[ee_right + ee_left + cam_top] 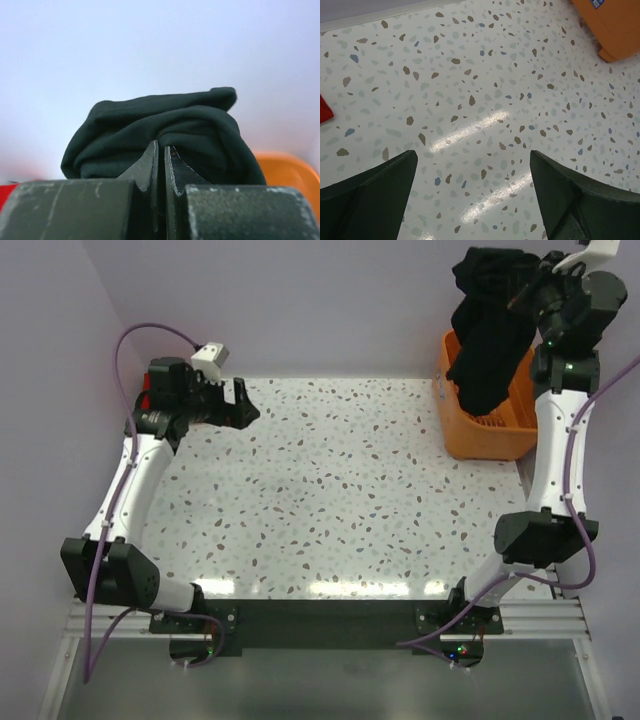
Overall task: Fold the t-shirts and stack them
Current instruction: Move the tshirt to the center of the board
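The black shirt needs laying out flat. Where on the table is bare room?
The middle of the table is bare, from the left tool across to the orange basket. Crowded: the far right corner around it, and the red shirt at far left.

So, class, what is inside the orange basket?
Only bare orange basket interior shows. The black t-shirt, hanging from the right claw, covers most of the opening, so anything beneath it is hidden.
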